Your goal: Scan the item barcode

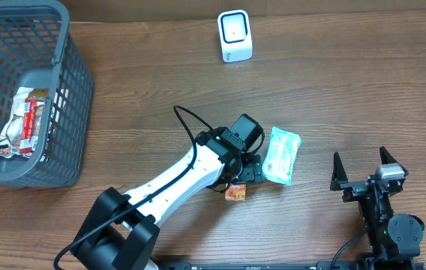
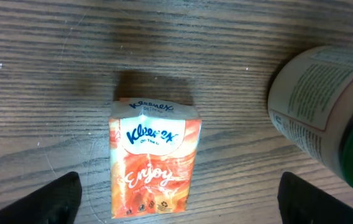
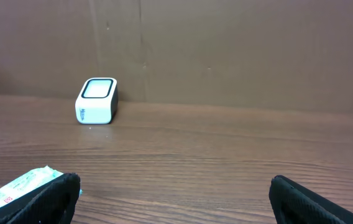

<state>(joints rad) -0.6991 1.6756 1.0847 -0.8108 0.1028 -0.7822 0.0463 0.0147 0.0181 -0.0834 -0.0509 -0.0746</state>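
Two claws in view, both spread.

Left claw point(image 2: 192, 202): its fingers point(image 2: 58, 200) stand wide apart at the lower corners of the left wrist view and pinch nothing. Between them, touching neither, the tissue pack point(image 2: 153, 158) lies flat on the worktop point(image 2: 52, 74). Its orange-and-white face is up, with "Kleenex" and "Enjoy" legible. From overhead the pack shows only as a small orange patch at the near edge of the left wrist.

To the right of the pack in the wrist view sits a fine-print item point(image 2: 316, 106). It is rounded, with a pale label and dark green toward the frame edge. I cannot tell what it is.

Overhead, a teal packet point(image 1: 282, 154) lies flat just beside the left claw, on its right, between the two arms.

Right claw point(image 1: 361, 159): jaws wide, holding nothing, at the front right of the worktop and apart from the teal packet. In its own wrist view a corner of that packet shows at lower left, near one finger.

Scanner point(image 1: 235, 35): small, white, upright at the far side of the worktop, well apart from the tissue pack and both claws.

Container: one grey mesh basket point(image 1: 74, 82) at the far left. Contents: snack packets point(image 1: 24, 124) in red-and-white wrappers, lying together on its floor. Exact count not resolvable, at least two.
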